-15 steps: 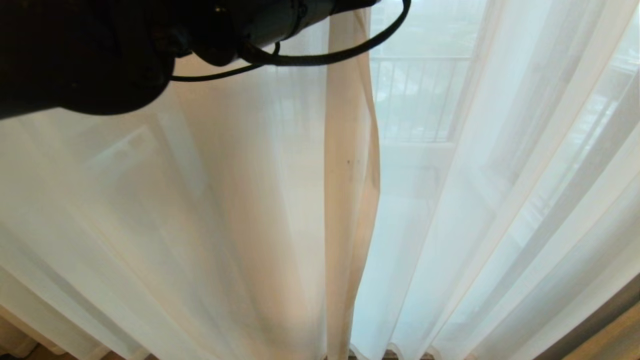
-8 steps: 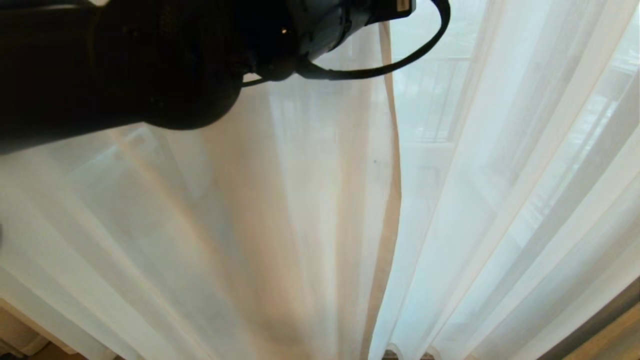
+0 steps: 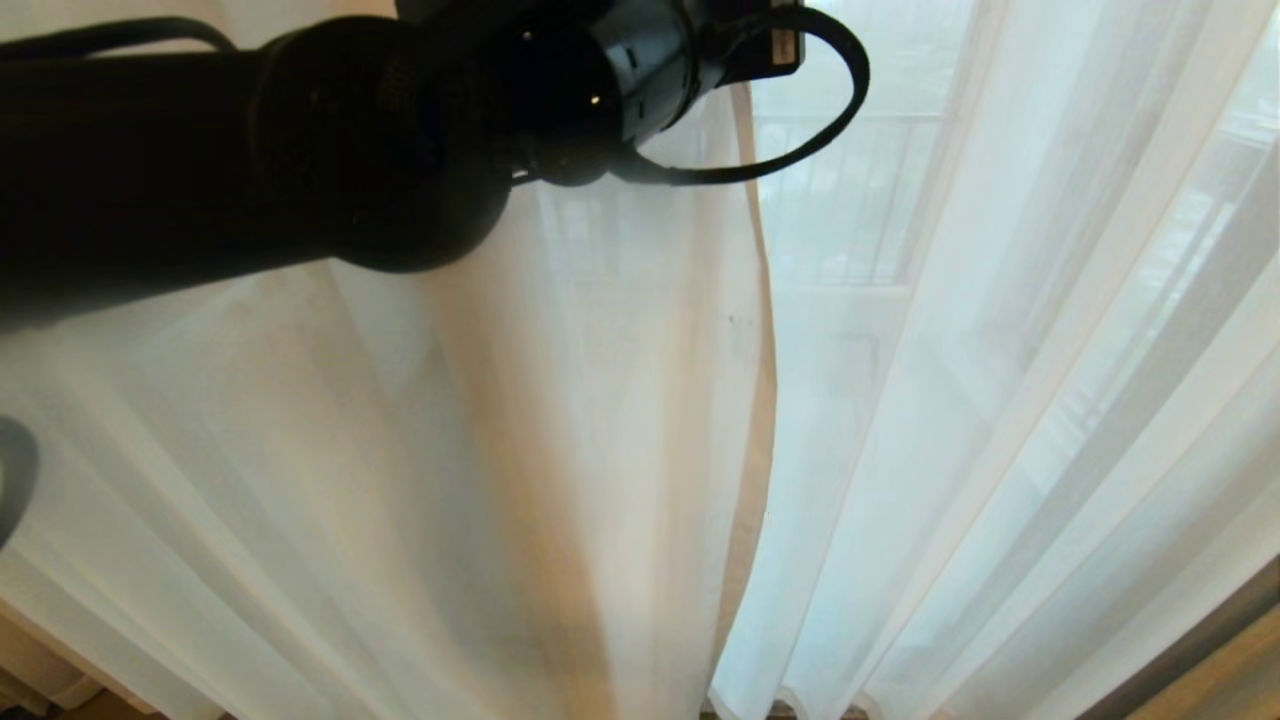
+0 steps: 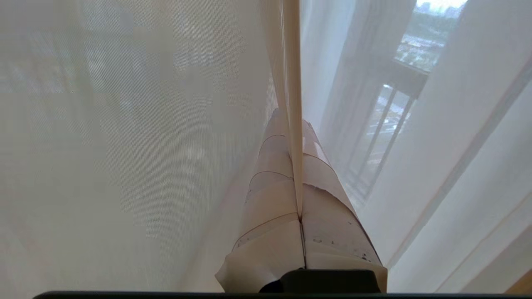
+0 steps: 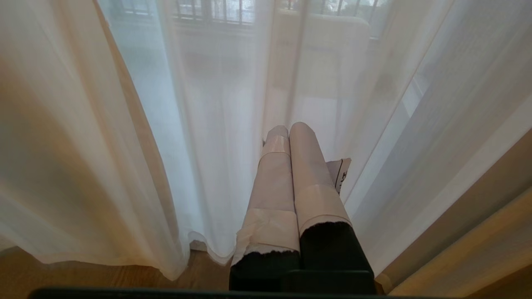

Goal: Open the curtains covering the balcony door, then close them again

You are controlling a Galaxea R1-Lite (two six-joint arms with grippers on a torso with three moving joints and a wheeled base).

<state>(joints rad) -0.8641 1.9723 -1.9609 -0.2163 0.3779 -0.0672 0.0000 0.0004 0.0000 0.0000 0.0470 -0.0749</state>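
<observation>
1. The curtains (image 3: 600, 420) hang as two sheer panels straight ahead of the robot. The left panel's folded vertical edge (image 3: 755, 330) lies against the right panel (image 3: 1000, 350), so the opening looks covered.
2. The cloth looks light, soft and limp. It should slide when pulled sideways but will likely billow and slip from a loose pinch, so the doubled edge hem seems the firmest place to hold.
3. The left gripper (image 4: 300, 195) has its taped fingers pressed together on that edge hem (image 4: 291, 83), high on the left panel.
4. The right gripper (image 5: 291, 182) hangs low near the curtains' hems, fingers closed on nothing.
5. The balcony door's frame shows faintly through the cloth, along with a railing (image 3: 850, 200) beyond.
6. In the head view the dark left arm (image 3: 300, 150) hides the grip point, and the curtain rail is out of frame.
</observation>
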